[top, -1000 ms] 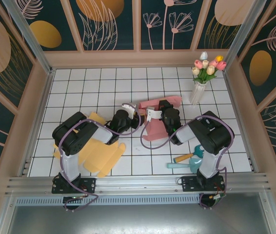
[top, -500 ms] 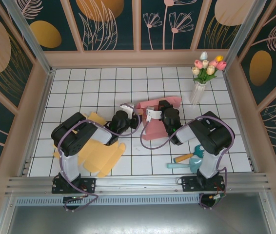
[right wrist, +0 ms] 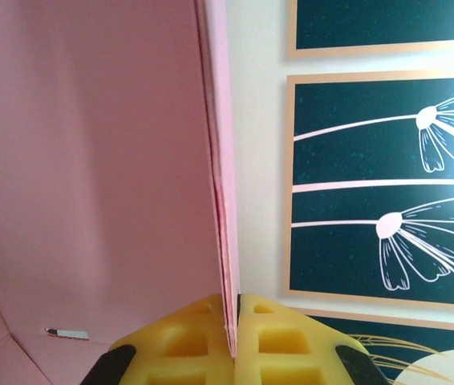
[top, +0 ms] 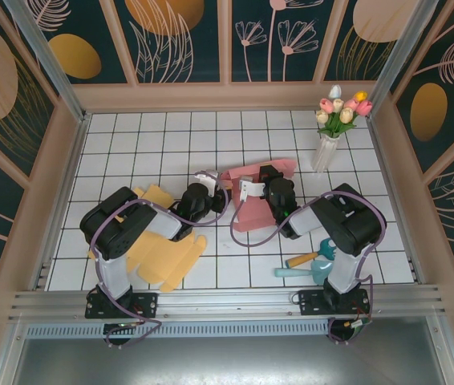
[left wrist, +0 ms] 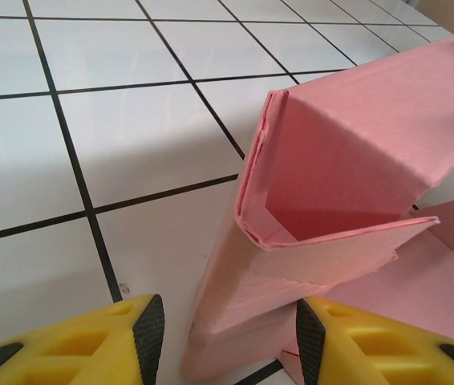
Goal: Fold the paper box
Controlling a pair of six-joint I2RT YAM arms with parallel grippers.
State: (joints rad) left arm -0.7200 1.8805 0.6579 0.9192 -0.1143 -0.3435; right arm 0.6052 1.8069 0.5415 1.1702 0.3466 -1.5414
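Observation:
The pink paper box [top: 251,210] lies partly folded at the table's middle, one wall standing. In the left wrist view the box [left wrist: 347,152] shows an upright folded corner, hollow inside, over a flat pink panel. My left gripper [top: 219,187] is at the box's left end. Its yellow fingers [left wrist: 143,337] straddle the lower corner of that wall; the left pad stands clear of it, so the left gripper [left wrist: 229,341] is open. My right gripper [top: 249,189] is shut on the edge of a standing pink wall [right wrist: 91,160], the right gripper [right wrist: 233,325] pinching the thin card between its pads.
Flat yellow paper sheets [top: 163,250] lie under and beside the left arm. A white vase of tulips [top: 326,144] stands at the back right. A teal and orange tool [top: 306,265] lies near the right arm's base. Wooden walls ring the tiled table [top: 147,136].
The left arm has shifted a little to the left and the left gripper has crept slightly along the box's end. The right gripper keeps its hold on the wall.

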